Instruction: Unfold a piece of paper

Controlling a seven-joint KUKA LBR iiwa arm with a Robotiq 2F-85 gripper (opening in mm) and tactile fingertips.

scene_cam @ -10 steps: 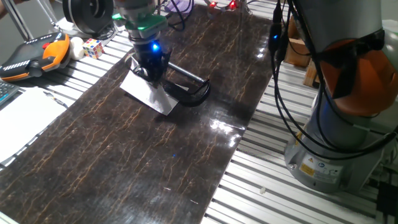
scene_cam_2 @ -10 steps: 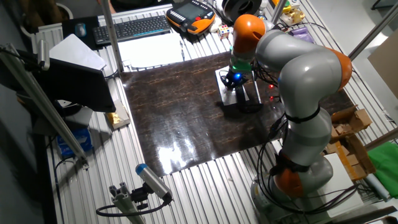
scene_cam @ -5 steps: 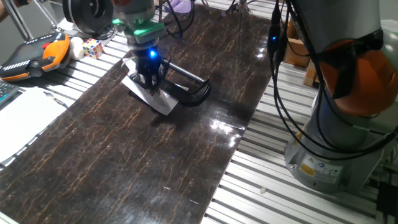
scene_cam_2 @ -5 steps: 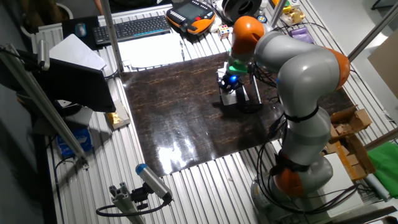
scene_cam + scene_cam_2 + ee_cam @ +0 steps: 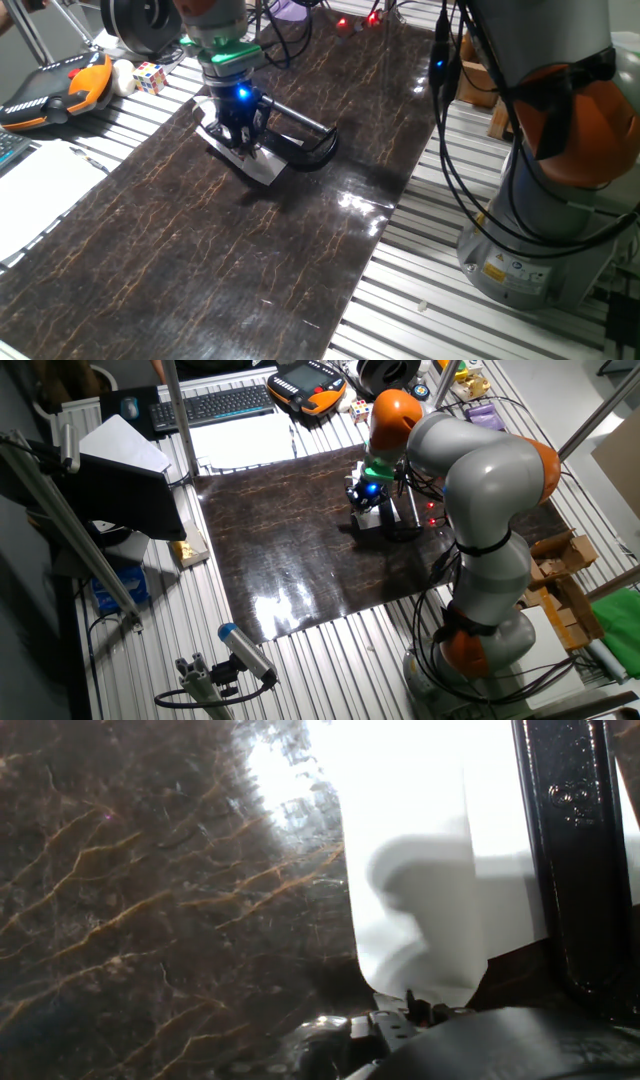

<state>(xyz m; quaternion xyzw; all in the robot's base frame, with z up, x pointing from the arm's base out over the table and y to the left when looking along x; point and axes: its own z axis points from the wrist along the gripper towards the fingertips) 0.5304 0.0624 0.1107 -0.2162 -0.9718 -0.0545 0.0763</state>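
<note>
The piece of paper (image 5: 262,165) is a small white sheet lying on the dark marbled mat (image 5: 200,260), also seen in the other fixed view (image 5: 366,524). My gripper (image 5: 240,138) is down on the paper's left part, with its blue light lit and its fingers close together. In the hand view the paper (image 5: 420,840) rises right up to the hand, with a finger shadow across it, so the gripper looks shut on a flap of the paper. The fingertips themselves are hidden there.
A black tool with a silver metal rod lies touching the paper's right side, and its thick black bar shows in the hand view (image 5: 565,850). An orange device (image 5: 60,90), a Rubik's cube (image 5: 150,76) and a larger white sheet (image 5: 35,185) lie left of the mat. A keyboard (image 5: 215,405) lies beyond.
The gripper has moved lower and a little to the left over the paper. The paper's left part looks drawn in and more shadowed. The black tool has not moved.
</note>
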